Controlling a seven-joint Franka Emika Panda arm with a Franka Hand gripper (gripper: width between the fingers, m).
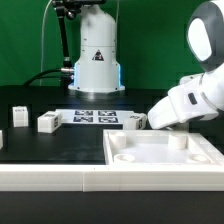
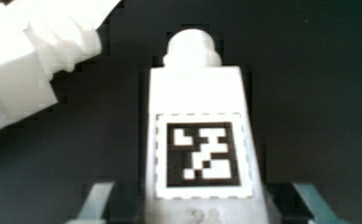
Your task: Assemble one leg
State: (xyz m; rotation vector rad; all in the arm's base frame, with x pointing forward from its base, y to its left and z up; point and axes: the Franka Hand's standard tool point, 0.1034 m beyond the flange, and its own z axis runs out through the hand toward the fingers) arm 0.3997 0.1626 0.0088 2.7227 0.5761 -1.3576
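In the wrist view the gripper (image 2: 192,200) pinches a tagged white leg (image 2: 199,120) between its fingers (image 2: 100,200) above the dark table (image 2: 311,60).

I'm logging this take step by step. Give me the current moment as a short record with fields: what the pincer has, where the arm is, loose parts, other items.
pincer: one finger on each side of a leg; contact not clear
held leg: white block, marker tag facing the wrist camera, rounded peg at its far end
arm: at the exterior view's right, wrist low over the table behind the panel
panel: large white square with raised rim, front right in the exterior view
loose legs: three at the exterior view's left, another at the marker board's right edge
marker board: flat on the table, mid-scene
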